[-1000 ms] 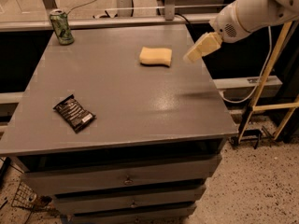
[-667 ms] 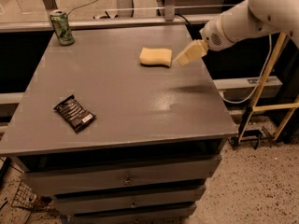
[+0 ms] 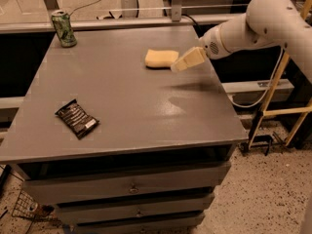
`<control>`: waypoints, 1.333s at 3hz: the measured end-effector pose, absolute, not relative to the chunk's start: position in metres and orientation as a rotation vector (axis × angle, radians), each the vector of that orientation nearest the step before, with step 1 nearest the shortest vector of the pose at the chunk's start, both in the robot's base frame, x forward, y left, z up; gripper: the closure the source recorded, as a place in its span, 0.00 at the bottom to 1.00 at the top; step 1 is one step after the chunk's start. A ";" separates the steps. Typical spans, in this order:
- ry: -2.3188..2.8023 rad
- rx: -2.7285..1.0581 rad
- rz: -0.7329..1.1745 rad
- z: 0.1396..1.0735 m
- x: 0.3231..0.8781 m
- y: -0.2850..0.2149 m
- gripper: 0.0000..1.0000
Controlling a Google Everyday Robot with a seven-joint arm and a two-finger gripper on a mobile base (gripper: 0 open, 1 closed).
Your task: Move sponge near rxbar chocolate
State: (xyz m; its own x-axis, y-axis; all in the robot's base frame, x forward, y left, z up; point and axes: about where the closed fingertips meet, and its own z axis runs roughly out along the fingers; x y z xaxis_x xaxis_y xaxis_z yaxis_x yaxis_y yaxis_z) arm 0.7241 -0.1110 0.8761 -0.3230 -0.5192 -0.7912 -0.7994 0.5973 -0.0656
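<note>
Your arm reaches in from the right, sloping down-left, its gripper (image 3: pixel 180 66) just beside the sponge (image 3: pixel 161 58); you cannot tell whether it is spread or closed. The sponge lies far back on the bench (image 3: pixel 131 101), well apart from the rxbar chocolate (image 3: pixel 77 118)

The gripper (image 3: pixel 176 67) has moved in beside the sponge (image 3: pixel 160 58).

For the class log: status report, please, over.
Tool at right end of sponge. Sponge back of table, rxbar chocolate front-left. Green can off the path.
</note>
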 end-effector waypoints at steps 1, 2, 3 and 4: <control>2.000 -1.063 0.449 0.867 0.733 -0.092 0.00; 2.005 -1.069 0.449 0.863 0.739 -0.084 0.00; 2.009 -1.048 0.430 0.861 0.747 -0.081 0.00; 2.016 -1.036 0.417 0.859 0.753 -0.078 0.00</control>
